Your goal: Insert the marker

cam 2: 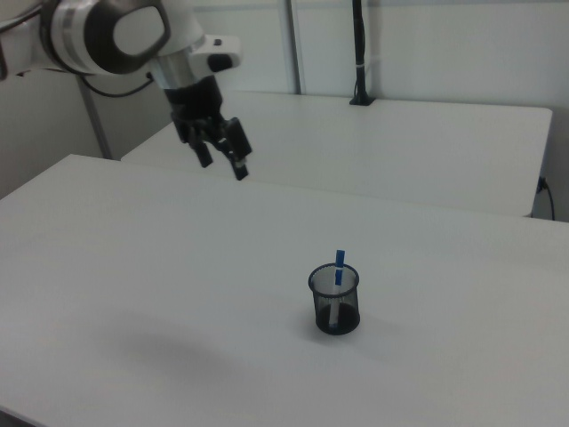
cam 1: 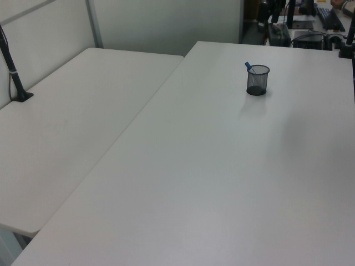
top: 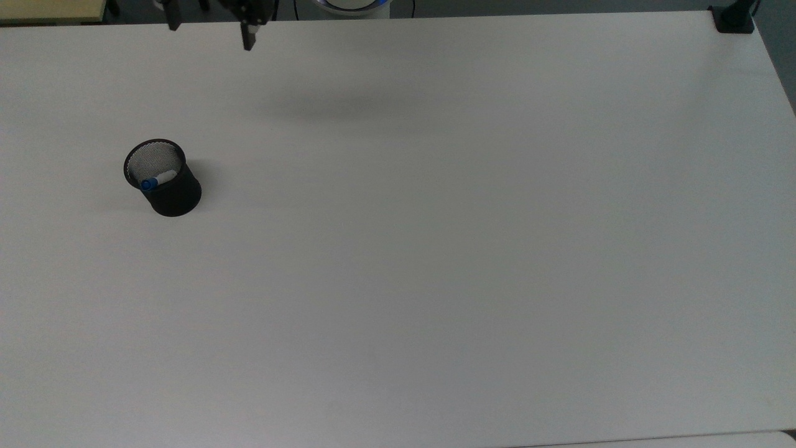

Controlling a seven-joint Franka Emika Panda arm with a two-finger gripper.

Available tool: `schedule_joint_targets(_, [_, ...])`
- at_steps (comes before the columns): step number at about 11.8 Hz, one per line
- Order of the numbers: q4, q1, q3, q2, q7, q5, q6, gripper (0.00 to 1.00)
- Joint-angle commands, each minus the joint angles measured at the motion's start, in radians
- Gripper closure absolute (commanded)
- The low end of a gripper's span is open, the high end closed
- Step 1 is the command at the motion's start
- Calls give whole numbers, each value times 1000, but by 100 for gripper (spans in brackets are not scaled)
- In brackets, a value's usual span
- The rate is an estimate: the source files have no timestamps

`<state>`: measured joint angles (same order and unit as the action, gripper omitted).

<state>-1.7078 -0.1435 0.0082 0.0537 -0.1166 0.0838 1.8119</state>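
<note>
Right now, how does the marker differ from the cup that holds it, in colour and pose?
The marker is slim, white with a blue cap, and leans; the mesh cup is wide, black and stands upright. The marker's cap rises above the cup's rim. Both are apart from the open gripper.

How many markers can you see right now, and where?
1. The marker stands inside the black mesh cup, blue cap up, leaning on the rim. The cup's mesh shows no second one, though its bottom is partly hidden.
</note>
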Motion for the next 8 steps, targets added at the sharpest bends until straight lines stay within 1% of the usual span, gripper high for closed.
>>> schedule_joint_targets(1, [10,116,-40,11,-118,-12,-66,0])
schedule_joint_targets(4, [11,113,-28,1,-68,-7,-69,0])
schedule_joint_targets(6, [43,104,-28,-15,79,-9,-69,0])
schedule_joint_targets(8, [45,104,-28,-18,110,-9,-69,0])
